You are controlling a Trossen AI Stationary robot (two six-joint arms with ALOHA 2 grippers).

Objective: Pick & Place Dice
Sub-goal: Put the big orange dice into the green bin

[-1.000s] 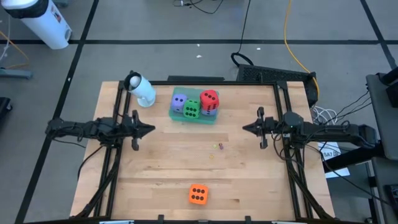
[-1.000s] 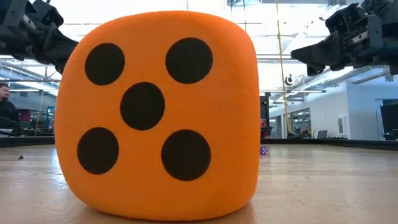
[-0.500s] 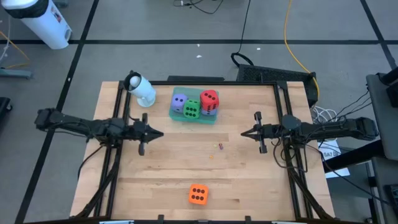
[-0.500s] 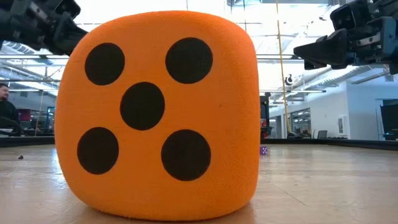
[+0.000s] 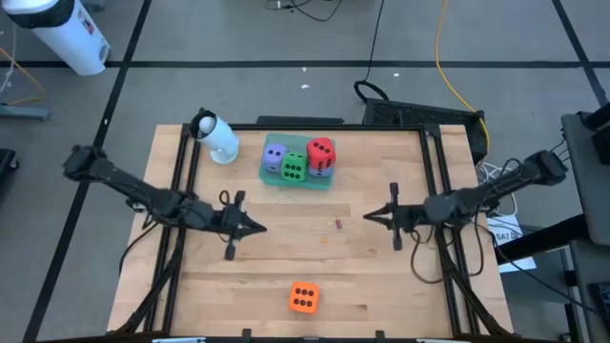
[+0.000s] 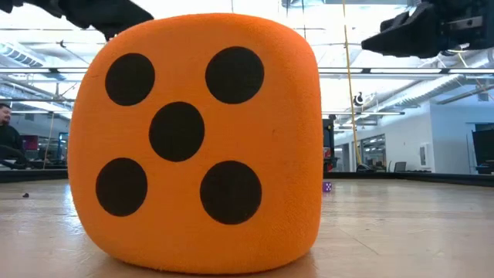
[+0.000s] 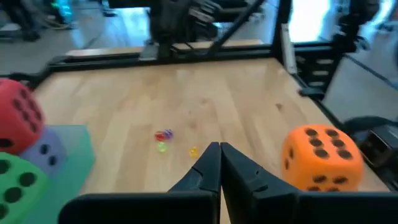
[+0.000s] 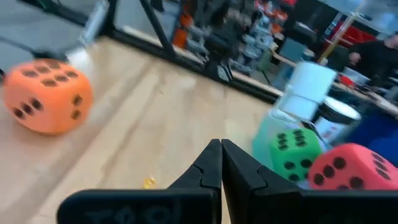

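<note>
The orange die (image 5: 303,298) rests alone on the wood near the table's near edge and fills the low view (image 6: 193,143). At the far middle, a flat teal tray (image 5: 329,183) holds a green die (image 5: 294,170) and a light purple die (image 5: 274,155). A red die (image 5: 321,152) sits there on top of another light purple one (image 7: 46,152). My left gripper (image 5: 259,229) hangs shut and holding nothing over the table's left middle. My right gripper (image 5: 369,216) hangs shut and holding nothing over the right middle. Both point toward the table's centre.
A white cylinder (image 5: 217,138) stands at the far left corner. A few tiny coloured bits (image 5: 336,224) lie on the wood between the grippers. Dark rails (image 5: 181,171) run along the table's left and right sides. A person (image 6: 8,131) sits in the room beyond.
Both grippers have swung inward toward the table's centre and somewhat toward its near edge, the left rising a little; the left has travelled farther. Both wrists have rolled. No die has moved.
</note>
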